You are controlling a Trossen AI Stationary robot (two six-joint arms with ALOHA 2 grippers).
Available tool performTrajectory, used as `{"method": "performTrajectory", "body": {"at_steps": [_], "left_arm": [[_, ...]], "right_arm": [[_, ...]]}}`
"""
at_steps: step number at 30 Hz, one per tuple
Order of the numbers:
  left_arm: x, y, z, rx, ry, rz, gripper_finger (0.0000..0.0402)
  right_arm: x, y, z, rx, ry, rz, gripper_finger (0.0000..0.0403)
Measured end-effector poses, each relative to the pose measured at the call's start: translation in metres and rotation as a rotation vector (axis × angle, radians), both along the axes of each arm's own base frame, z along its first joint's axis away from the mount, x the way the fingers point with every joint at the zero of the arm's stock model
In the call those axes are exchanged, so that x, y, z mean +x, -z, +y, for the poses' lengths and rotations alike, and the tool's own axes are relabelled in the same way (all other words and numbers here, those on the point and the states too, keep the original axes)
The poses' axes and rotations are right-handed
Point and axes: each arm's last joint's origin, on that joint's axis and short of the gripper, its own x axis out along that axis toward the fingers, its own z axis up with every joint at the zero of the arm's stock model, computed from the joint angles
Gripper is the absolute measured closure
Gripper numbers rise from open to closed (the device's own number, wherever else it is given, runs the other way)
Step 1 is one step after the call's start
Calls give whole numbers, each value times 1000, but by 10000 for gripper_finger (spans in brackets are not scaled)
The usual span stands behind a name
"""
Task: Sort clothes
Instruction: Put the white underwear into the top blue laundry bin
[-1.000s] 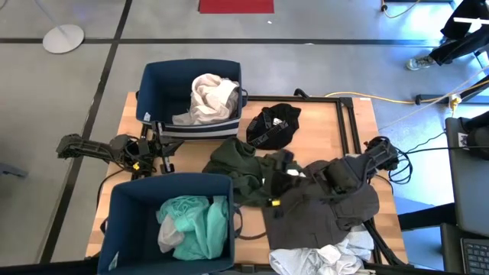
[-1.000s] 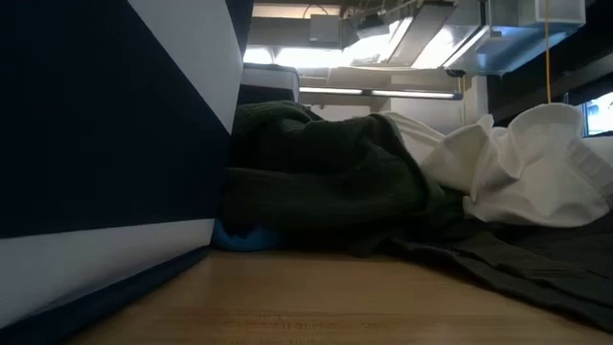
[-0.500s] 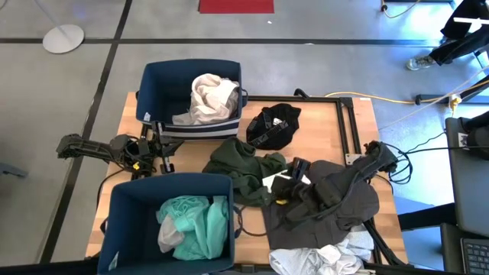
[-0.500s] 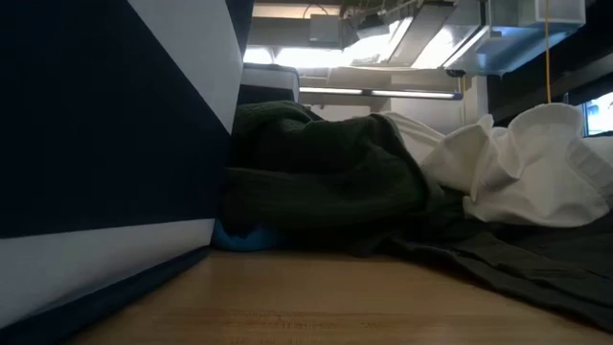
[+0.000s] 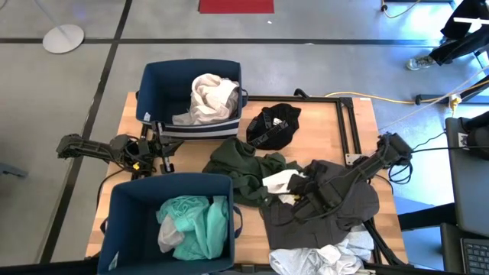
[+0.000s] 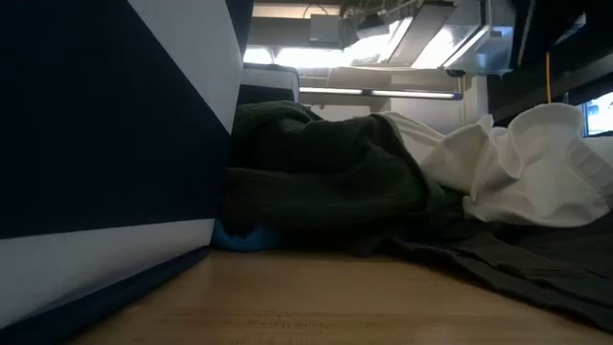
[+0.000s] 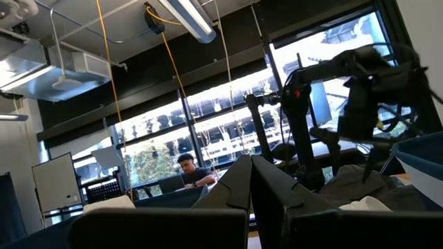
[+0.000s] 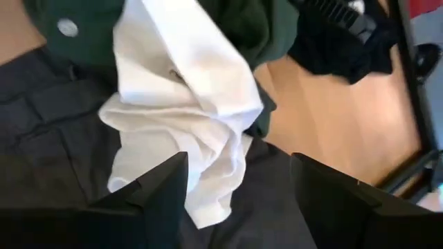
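Sorting partly done, by the look of it. Two dark blue fabric bins on the wooden bench (image 5: 348,126): the far bin (image 5: 153,84) holds one crumpled cream-white garment (image 5: 212,95); the near bin (image 5: 122,229) holds one teal garment (image 5: 195,225). So two pieces binned.

Still loose on the bench, five pieces as far as I can count:
- one black garment (image 5: 273,126), bunched by itself near the far bin
- one dark green knit top (image 5: 241,164), mid-bench
- one small white cloth (image 5: 279,183), crumpled against the green top's edge and lying onto the grey piece
- one dark grey garment (image 5: 344,214), spread flat
- one pale grey-white garment (image 5: 321,261) at the near edge, partly under the grey one

More may be hidden beneath the heap.

Right claw (image 8: 239,187) is moving down, still well above the white cloth, fingers spread wide either side of it, nothing gripped. Judged next pick: that white cloth.

Left claw (image 5: 162,159) waits at the bench's left edge between the two bins; it is shut.
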Motion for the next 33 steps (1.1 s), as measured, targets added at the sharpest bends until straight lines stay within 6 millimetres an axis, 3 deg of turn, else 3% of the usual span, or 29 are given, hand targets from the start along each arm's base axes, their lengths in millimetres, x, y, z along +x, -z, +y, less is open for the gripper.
{"method": "performTrajectory", "body": {"at_steps": [7,18,22,28,33], "left_arm": [[0,0,0,1,-1,1,402],[0,0,0,1,0,1,402],[0,0,0,3,-1,1,402],[0,0,0,3,-1,1,402],[0,0,0,4,-2,1,402]], "right_arm": [[-13,36,-8,48,-4,-42,151],[-14,83,-24,-20,3,-60,151],[-9,97,-35,-52,-6,-97,151],[4,114,-43,47,-77,-153,151],[7,116,-43,62,-105,-176,204]]}}
